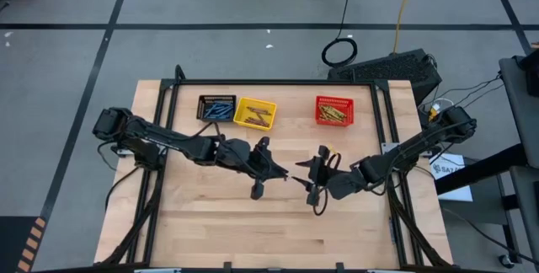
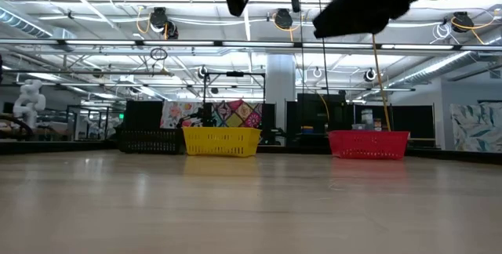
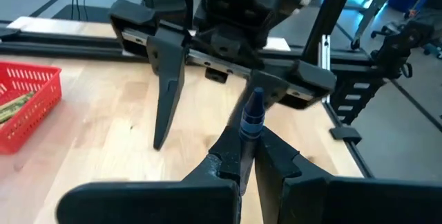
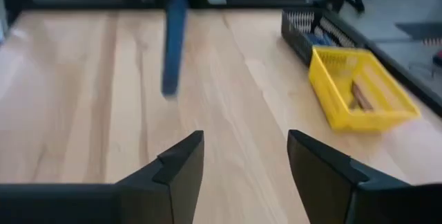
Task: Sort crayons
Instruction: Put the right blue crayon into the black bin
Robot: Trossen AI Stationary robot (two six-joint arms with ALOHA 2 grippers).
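Two dark fingers of my left gripper point(image 3: 247, 156) pinch a blue crayon point(image 3: 251, 113) tight, tip up. From the right wrist, my right gripper point(image 4: 245, 162) stands half open, holding nothing, with that crayon point(image 4: 174, 37) ahead. From above, both grippers meet over mid-table; I think I handed it across, since the black basket point(image 1: 216, 108) with blue crayons sits on the left side.

This is looking like a robotics lab in a big industrial hall. A wooden worktop point(image 1: 278, 214) in a black frame is standing on a grey floor point(image 1: 210, 3) with dark tape lines, cables point(image 1: 340, 51) are lying there, and ceiling lights point(image 2: 284, 19) are hanging under open beams.
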